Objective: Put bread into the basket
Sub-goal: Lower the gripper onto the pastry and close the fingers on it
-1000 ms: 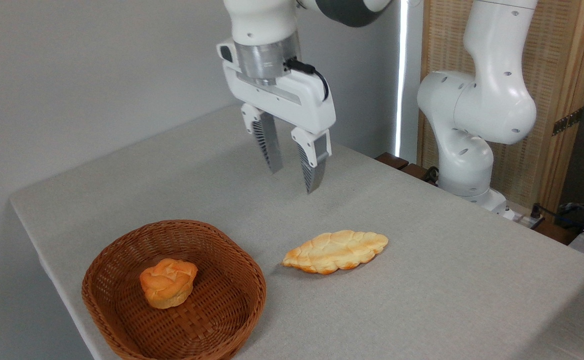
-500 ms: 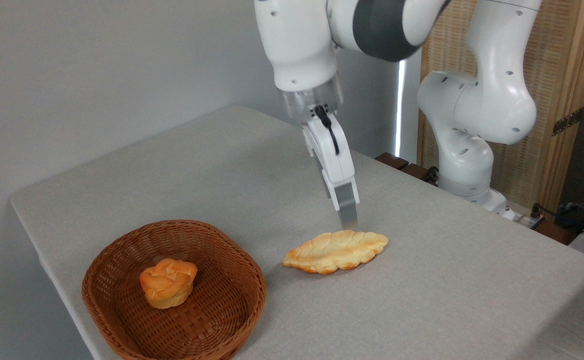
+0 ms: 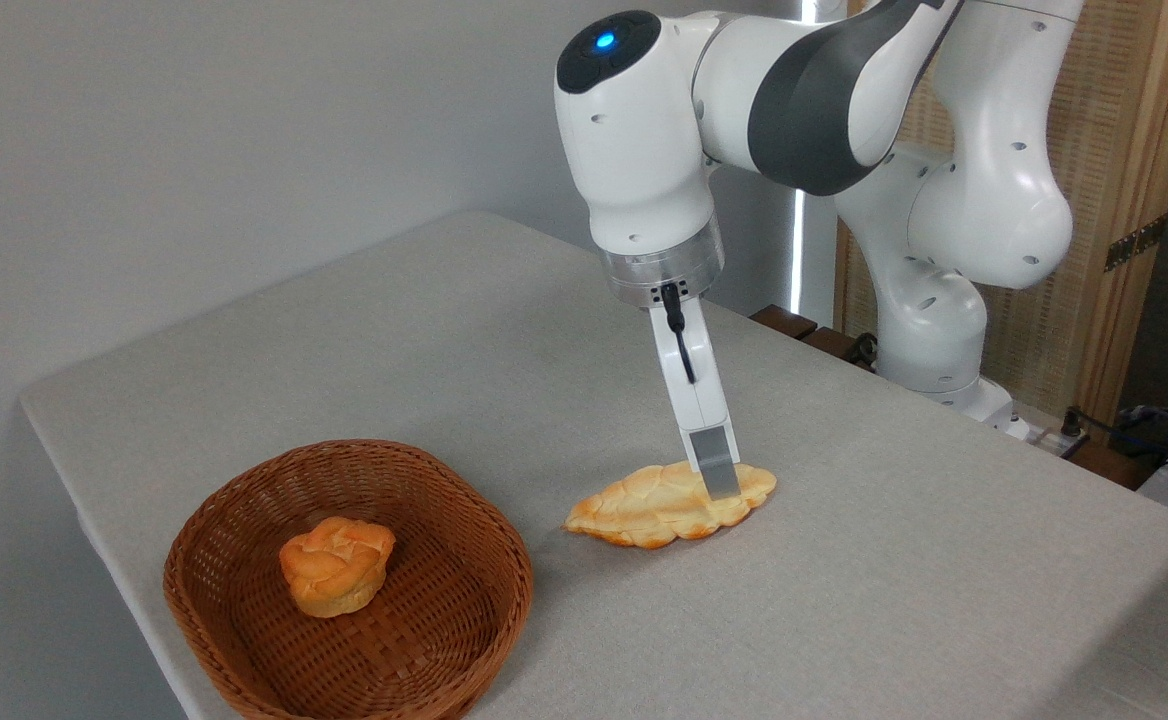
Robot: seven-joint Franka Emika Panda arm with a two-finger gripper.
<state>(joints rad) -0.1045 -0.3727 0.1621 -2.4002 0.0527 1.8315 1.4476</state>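
Sitting at the left of the grey table, the brown wicker basket holds a small round orange bun. Just to its right, apart from the rim, the long leaf-shaped bread lies flat on the table. The gripper is seen edge-on over the loaf's right end, its near finger overlapping the crust; whether the fingers are spread or pinching cannot be told. Behind, the white arm rises from its base at the table's far right.
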